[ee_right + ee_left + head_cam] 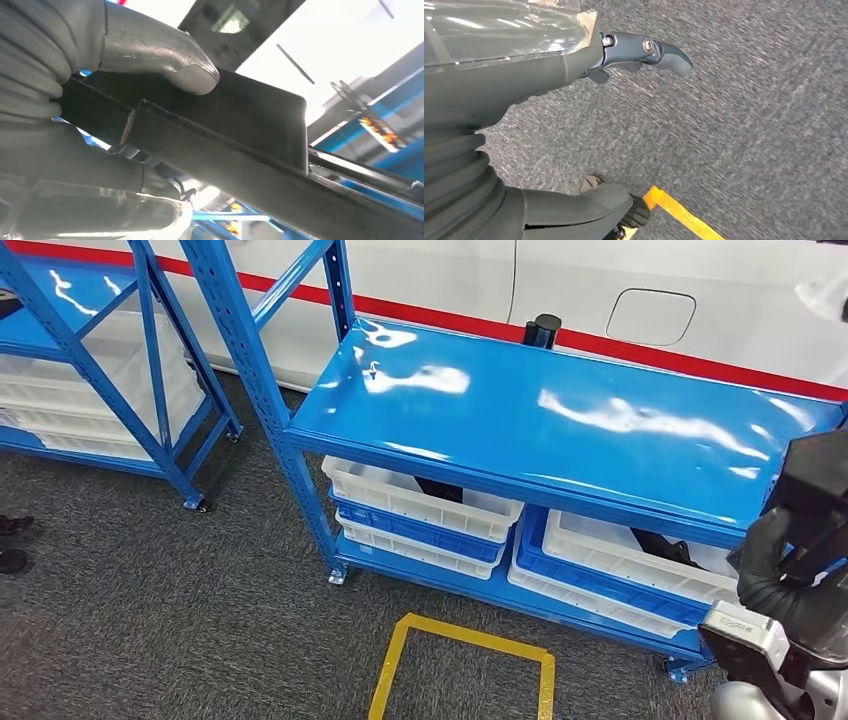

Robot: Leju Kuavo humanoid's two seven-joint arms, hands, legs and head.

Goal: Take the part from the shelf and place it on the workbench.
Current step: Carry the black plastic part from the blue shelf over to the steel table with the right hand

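1. Part [235, 135]: dark, flat-sided piece gripped in right hand [100, 90], thumb pressed on its top face, at the shelf's [560, 420] right end.
2. Left hand [574, 125]: hangs over grey carpet [749, 125] nr yellow tape [679, 212]; fingers apart, holding nothing.
3. White bins [420, 500] sit under shelf top.

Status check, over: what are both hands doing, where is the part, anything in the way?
Right hand grips black part, lifted beside the blue shelf. Left hand hangs over carpet, holding nothing, fingers apart. No obstruction seen; workbench unidentified.
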